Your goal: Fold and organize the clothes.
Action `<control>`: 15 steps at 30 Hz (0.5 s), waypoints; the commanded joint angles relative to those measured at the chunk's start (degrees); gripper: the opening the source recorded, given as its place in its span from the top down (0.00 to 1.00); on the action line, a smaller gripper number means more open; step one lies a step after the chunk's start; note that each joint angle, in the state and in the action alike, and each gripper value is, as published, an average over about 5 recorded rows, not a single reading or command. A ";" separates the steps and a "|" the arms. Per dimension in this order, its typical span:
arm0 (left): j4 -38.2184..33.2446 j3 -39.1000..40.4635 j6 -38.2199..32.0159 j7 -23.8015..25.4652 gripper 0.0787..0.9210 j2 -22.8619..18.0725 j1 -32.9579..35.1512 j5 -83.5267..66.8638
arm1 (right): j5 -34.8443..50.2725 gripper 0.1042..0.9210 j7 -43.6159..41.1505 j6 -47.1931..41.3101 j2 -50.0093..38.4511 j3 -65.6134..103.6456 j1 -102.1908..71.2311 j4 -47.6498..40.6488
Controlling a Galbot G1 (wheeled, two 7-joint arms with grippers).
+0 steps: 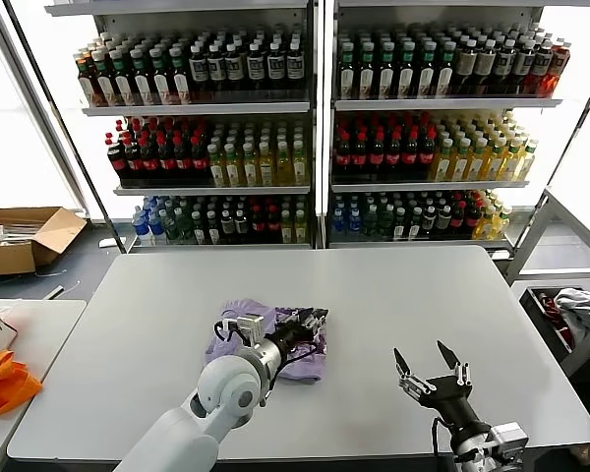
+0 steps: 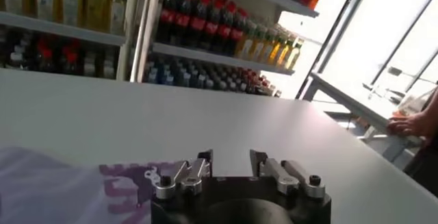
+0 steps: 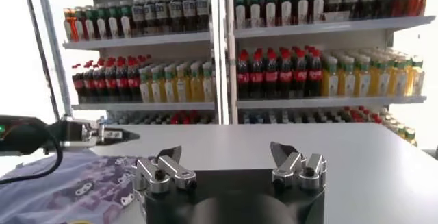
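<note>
Folded lavender cotton T-shirt (image 1: 267,346) on the grey rectangular table (image 1: 393,305) left of centre, left gripper (image 1: 313,320) over its right part, right gripper (image 1: 431,366) well apart at the near right edge, tall bottle shelves (image 1: 315,128) behind, open cardboard box (image 1: 25,239) far left

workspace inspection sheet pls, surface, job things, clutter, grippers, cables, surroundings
surface: pale grey table, bare apart from the shirt.
job's things: lavender cotton T-shirt with a dark purple print, folded into a small bundle near the table's front middle.
clutter: nothing seen on the table.
grippers: left gripper over the shirt, jaws apart, nothing held; right gripper open above bare table at front right.
cables: black cable looped along the left wrist.
surroundings: shelves of drink bottles behind; cardboard box and bright orange fabric on the left; bin of cloth on the right.
</note>
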 commanded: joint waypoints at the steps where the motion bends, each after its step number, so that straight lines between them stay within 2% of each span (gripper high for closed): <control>1: -9.03 -11.09 -6.39 4.96 0.58 7.41 3.24 -5.41 | 11.18 0.12 9.67 -8.07 0.65 -14.78 15.92 -9.78; 4: -12.06 -15.55 -6.52 5.34 0.47 10.82 6.88 -5.31 | 12.06 0.12 11.97 -9.77 2.98 -19.62 19.88 -14.07; 7: -14.61 -19.36 -6.38 5.27 0.37 12.51 10.07 -5.18 | 11.46 0.12 13.27 -10.56 5.50 -23.31 21.56 -17.00; 12: -17.31 -22.99 -6.55 6.95 0.20 13.04 14.15 -4.56 | 10.96 0.12 14.84 -10.96 9.01 -26.38 23.76 -21.76; 15: -18.65 -23.36 -6.70 8.65 0.13 12.77 16.09 -3.24 | 11.22 0.14 15.07 -11.65 10.12 -27.28 24.90 -23.63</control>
